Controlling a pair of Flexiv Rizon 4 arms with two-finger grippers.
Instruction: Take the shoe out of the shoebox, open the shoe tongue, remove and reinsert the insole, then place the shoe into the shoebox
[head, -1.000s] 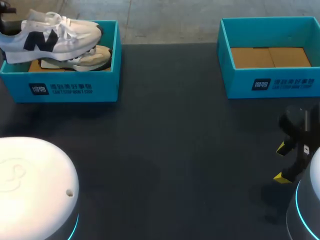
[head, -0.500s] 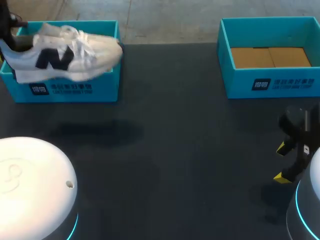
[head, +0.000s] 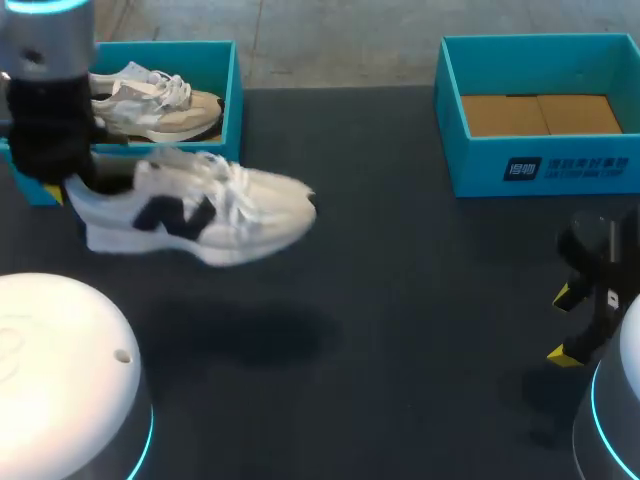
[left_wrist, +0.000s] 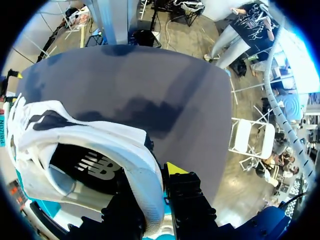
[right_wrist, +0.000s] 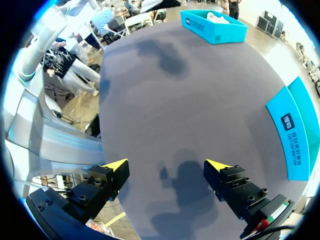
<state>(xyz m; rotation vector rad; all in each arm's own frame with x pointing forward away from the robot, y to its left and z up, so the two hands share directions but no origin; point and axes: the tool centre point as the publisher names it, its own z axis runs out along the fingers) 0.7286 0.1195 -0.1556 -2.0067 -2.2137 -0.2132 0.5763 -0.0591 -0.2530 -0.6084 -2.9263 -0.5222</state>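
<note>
My left gripper (head: 68, 185) is shut on the heel of a white shoe (head: 195, 215) with a black side mark. It holds the shoe above the dark table, just in front of the left teal shoebox (head: 232, 90), toe pointing right. In the left wrist view the shoe's heel collar (left_wrist: 142, 165) is pinched between the fingers of the left gripper (left_wrist: 150, 187), and the shoe opening shows a dark insole (left_wrist: 90, 165). A second white shoe (head: 150, 100) lies in the left shoebox. My right gripper (head: 570, 325) stands open and empty near the table's right front; the right gripper (right_wrist: 167, 167) hangs over bare table.
A second teal shoebox (head: 540, 160) with a cardboard floor stands at the back right, seen edge-on beside the right gripper as a teal wall (right_wrist: 292, 132). The white arm bases (head: 60, 370) sit at the front corners. The left shoebox (right_wrist: 215, 25) shows far ahead in the right wrist view.
The left arm lifted the shoe out of the left shoebox and carried it forward and to the right, over the table. The other shoe stayed in the box. The right arm kept still.
</note>
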